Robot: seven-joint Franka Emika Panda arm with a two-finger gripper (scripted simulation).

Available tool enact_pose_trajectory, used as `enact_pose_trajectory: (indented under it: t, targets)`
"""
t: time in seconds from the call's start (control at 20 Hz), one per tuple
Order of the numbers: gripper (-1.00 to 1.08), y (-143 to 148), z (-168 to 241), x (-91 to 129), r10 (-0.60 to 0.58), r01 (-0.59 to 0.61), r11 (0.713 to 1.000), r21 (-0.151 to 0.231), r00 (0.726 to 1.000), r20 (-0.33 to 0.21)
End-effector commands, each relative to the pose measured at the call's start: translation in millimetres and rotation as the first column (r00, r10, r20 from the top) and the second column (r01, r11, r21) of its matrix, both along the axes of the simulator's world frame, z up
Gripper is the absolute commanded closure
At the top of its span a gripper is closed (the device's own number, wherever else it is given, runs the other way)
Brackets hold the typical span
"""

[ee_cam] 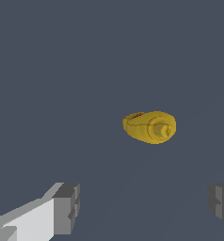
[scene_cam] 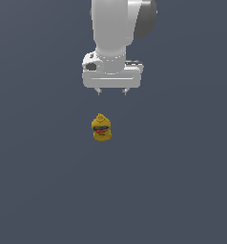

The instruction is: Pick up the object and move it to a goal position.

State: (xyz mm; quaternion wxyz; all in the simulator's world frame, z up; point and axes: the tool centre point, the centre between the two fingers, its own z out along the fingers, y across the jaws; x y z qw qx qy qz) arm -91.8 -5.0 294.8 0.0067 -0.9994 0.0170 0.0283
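Note:
The small yellow bottle [scene_cam: 101, 127] stands upright on the dark grey floor, with a pointed cap and a red-and-blue label band. In the wrist view the bottle [ee_cam: 150, 126] shows from above, cap toward the camera. My white gripper [scene_cam: 111, 92] hangs above and behind the bottle, apart from it, with its two short fingertips spread. In the wrist view the gripper [ee_cam: 144, 207] is open and empty, and its grey pads [ee_cam: 67, 207] stand wide apart with the bottle beyond them.
Only the flat dark grey floor [scene_cam: 182, 190] surrounds the bottle. The white arm [scene_cam: 118, 24] comes down from the top of the exterior view.

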Motion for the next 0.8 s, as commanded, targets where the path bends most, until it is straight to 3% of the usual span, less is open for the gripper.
enact_pose_trajectory:
  t: [0.0, 0.75]
  targets:
    - [-0.92, 0.0, 0.0, 0.0, 0.0, 0.0, 1.0, 0.0, 1.0, 0.0]
    - [-0.92, -0.9, 1.7, -4.4, 0.017, -0.017, 1.0, 0.015, 1.0, -0.007]
